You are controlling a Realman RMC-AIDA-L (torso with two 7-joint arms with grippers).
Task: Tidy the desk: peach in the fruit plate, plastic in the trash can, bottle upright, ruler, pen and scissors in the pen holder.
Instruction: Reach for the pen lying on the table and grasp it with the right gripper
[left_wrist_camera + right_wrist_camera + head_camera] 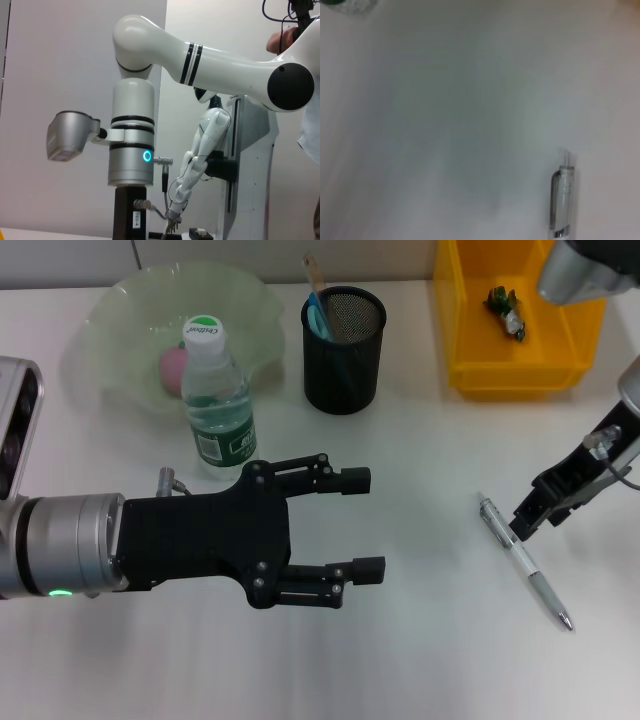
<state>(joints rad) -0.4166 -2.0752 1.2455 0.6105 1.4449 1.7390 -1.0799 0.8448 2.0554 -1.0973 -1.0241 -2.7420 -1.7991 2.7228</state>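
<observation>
- The pen lies flat on the white desk at the lower right of the head view, slanting from upper left to lower right; it is the one task item not yet put away.
- The right gripper sits low at the pen's upper end; whether it is touching it or still just off it, I cannot tell. Its fingers hold nothing, but how far they are spread or closed I cannot tell either.
- The left gripper hovers at centre left with its fingers wide apart and nothing between them.
- Risk: a slim round pen lying flat may roll or skid if one finger meets it first, and a grab so near one end may let it tip and slip out.
- Risk: the pen holder at upper centre already has tall things in it; a slanted pen could catch its rim or nudge it over.
- The bottle stands upright just left of the holder and close above the left gripper, so a sweep by that arm could knock it into the plate.
- Room: bare desk lies around the pen and between it and the holder; the yellow bin bounds the upper right.
</observation>
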